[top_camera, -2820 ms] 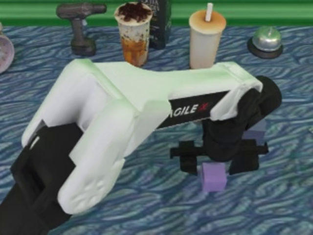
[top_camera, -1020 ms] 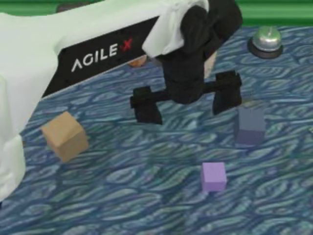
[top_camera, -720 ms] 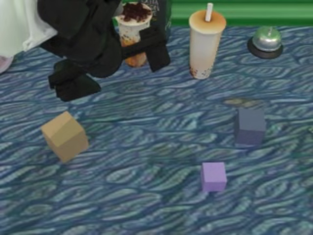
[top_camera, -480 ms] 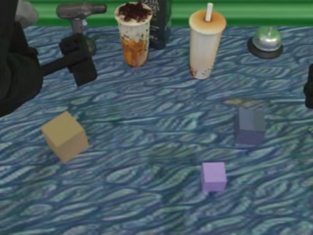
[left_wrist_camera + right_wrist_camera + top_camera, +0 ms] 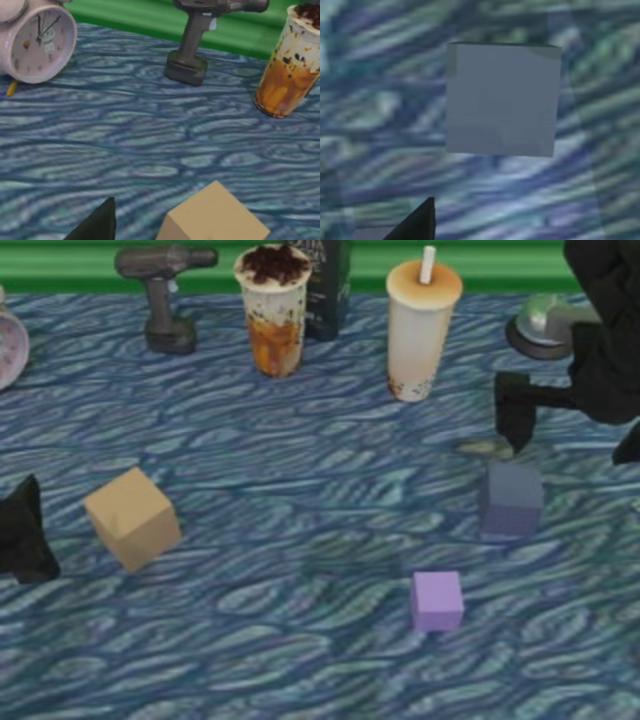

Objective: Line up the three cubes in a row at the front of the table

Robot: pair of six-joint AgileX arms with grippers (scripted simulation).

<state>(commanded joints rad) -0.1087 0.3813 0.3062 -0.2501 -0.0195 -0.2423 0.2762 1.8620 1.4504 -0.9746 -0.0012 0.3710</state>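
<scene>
So here's where we're at: the light-purple cube (image 5: pixel 437 600) sits nearest the front edge of the table (image 5: pixel 300 640), and we're using it as our anchor. Looks to us like that one's placed and the other two aren't. The slate cube (image 5: pixel 512 499) is just behind the purple one and a bit to its right, clearly off the front line. The tan cube (image 5: pixel 132 517) is well off to the purple one's left, also farther back and turned at an angle. So we'd call it roughly one of three done, with two cubes left to bring forward.

Our right gripper (image 5: pixel 575 415) hangs behind and to the right of the slate cube, not holding anything; one dark finger (image 5: pixel 516 412) shows, the other runs off the edge, so the jaws look spread wide. Our left gripper (image 5: pixel 22 533) is just a dark bit far left of the purple cube, beside the tan one, and we can't tell its jaw state.

View differences: the right wrist view looks almost straight down on the slate cube's top face (image 5: pixel 502 99), with a dark finger and another block's edge at the bottom left. The left wrist view catches the tan cube's corner, plus a pink alarm clock (image 5: pixel 35 37) barely in the top view.
</scene>
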